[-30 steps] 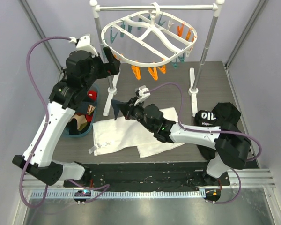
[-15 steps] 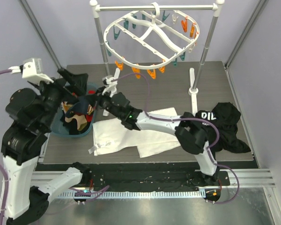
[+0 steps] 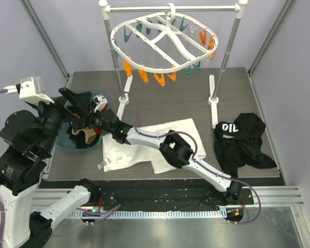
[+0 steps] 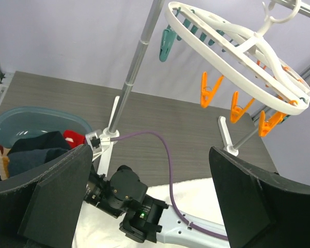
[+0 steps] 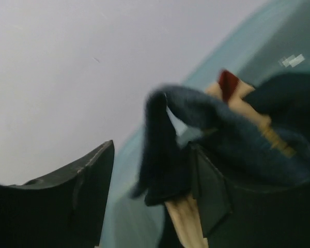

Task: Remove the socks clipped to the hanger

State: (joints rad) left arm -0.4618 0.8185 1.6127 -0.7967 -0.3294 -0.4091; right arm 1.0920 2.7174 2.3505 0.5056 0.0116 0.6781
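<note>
Dark table [image 3: 196,98], lilac walls. Hanger [image 3: 165,44] upper centre of overhead view, no sock seen on clips. Socks [image 3: 85,137] heaped in teal tub [image 4: 41,110], left. Right claw [image 5: 152,147] parted above tub, navy sock [image 5: 232,139] draped over one finger: likely dragged back out if lifted. Left claw [image 4: 150,151] spread wide, empty.

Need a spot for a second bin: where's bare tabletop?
Bare: back strip of table between the left pole base and right pole base, behind the white cloth; rear right corner behind the black garment. Crowded: left side, left arm and right arm at the teal bin of socks.
</note>
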